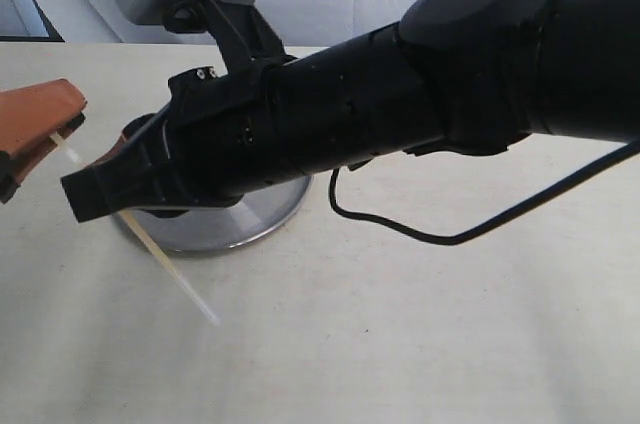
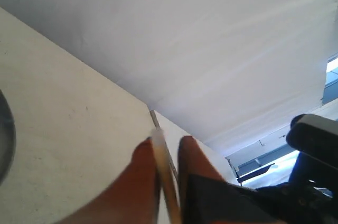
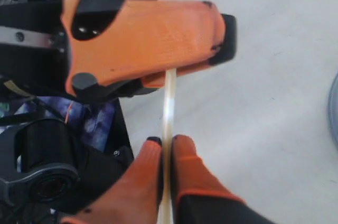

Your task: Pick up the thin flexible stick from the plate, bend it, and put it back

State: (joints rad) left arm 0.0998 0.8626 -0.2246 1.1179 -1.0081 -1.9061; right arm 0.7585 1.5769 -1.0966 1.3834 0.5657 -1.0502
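The thin flexible stick is a straight pale strand held slanting above the table, its free end out in front of the plate. My left gripper, orange, at the far left, is shut on the stick's upper end; the left wrist view shows the stick lying between its fingers at the left gripper. My right gripper reaches across over the plate's left side and is shut on the stick's middle. In the right wrist view the stick runs from the right gripper up through the left gripper.
The right arm's black body covers most of the silver plate, and its cable trails over the cream table. A white curtain hangs behind. The plate's rim shows at one edge in each wrist view.
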